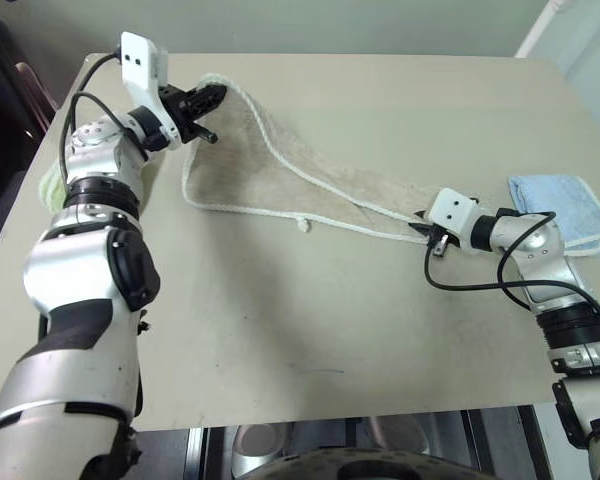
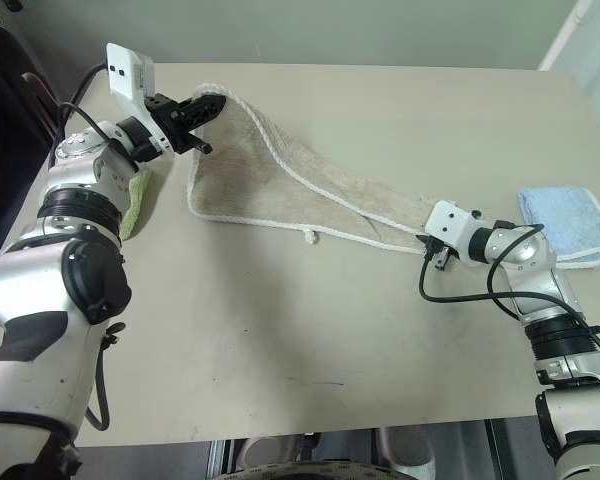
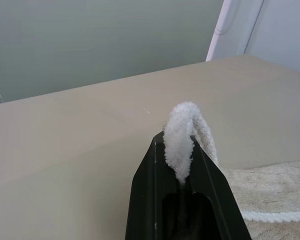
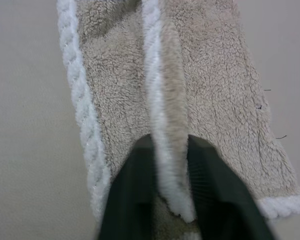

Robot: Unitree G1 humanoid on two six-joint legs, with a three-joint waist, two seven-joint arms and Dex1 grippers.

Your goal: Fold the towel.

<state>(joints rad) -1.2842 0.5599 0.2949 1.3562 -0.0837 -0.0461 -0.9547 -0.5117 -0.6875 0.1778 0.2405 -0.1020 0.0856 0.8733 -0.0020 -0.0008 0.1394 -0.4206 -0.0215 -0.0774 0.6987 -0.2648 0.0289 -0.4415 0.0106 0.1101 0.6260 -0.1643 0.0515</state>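
The towel (image 1: 280,175) is spread across the table (image 1: 310,330), stretched slantwise from the far left toward the near right. Its far-left corner is lifted off the surface in the left gripper (image 1: 212,98); its near-right end is being pinched at table level in the right gripper (image 1: 421,229). A small loop tag (image 1: 303,224) lies at the near edge. A folded cloth (image 1: 560,205) is placed right of the right gripper, clear of the towel's end. Another cloth (image 2: 132,205) lies at the left edge.

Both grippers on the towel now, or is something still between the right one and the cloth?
Nothing between. The right gripper is closing on a ridge of the towel, and the left gripper is shut on its corded corner.
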